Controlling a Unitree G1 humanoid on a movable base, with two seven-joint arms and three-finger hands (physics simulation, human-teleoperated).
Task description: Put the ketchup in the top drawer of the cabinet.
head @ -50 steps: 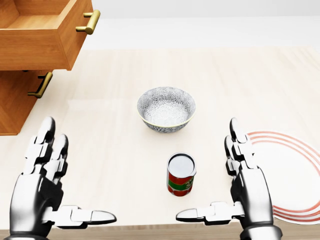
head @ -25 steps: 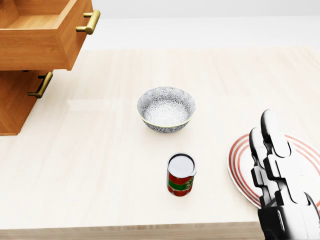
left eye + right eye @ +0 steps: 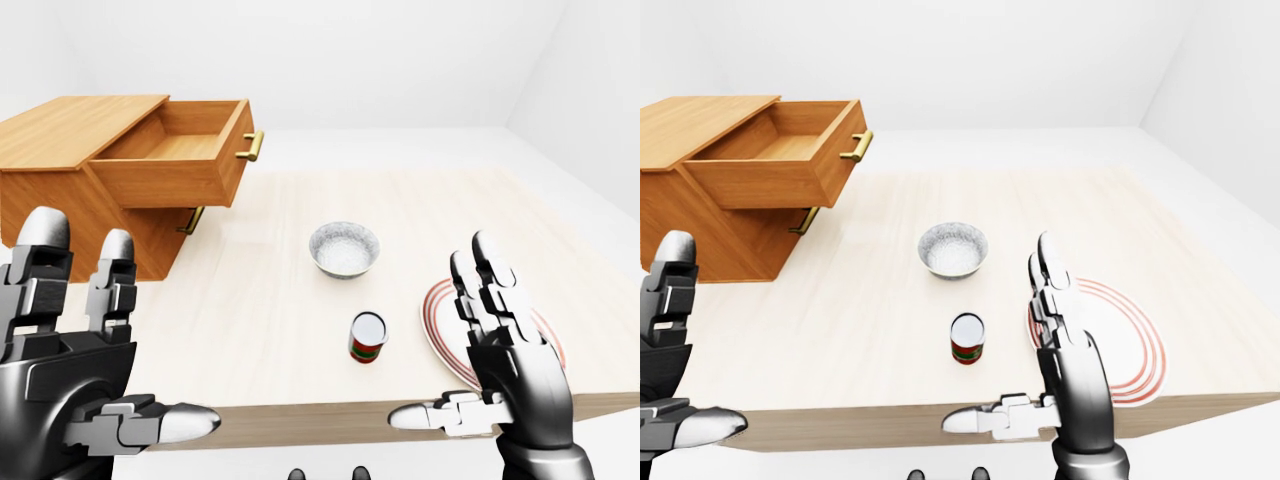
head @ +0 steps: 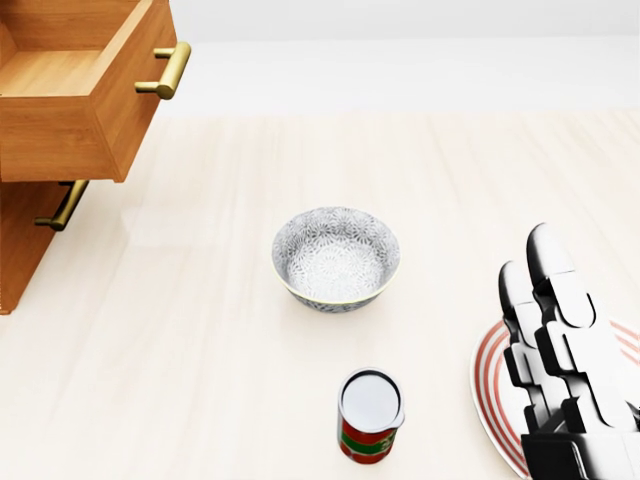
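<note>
Both hands are spread wide and hold nothing: left hand [image 3: 75,370], right hand [image 3: 505,350]. Between them, the ketchup can [image 3: 368,337] stands on the tabletop [image 3: 270,300], near the bowl [image 3: 344,249]. Far left, the top drawer [image 3: 185,160] is open.

- A pale wooden table [image 3: 250,300] carries everything.
- A wooden cabinet [image 3: 70,190] stands at the table's left edge, its top drawer [image 3: 180,160] pulled open, brass handle [image 3: 251,146] showing.
- A patterned grey bowl [image 3: 344,249] sits mid-table.
- A red-and-green ketchup can [image 3: 368,337] stands upright near the bottom edge.
- A white plate with red rings [image 3: 445,330] lies toward the right edge.
- The left hand [image 3: 75,370] and right hand [image 3: 500,350] hover with fingers spread.
</note>
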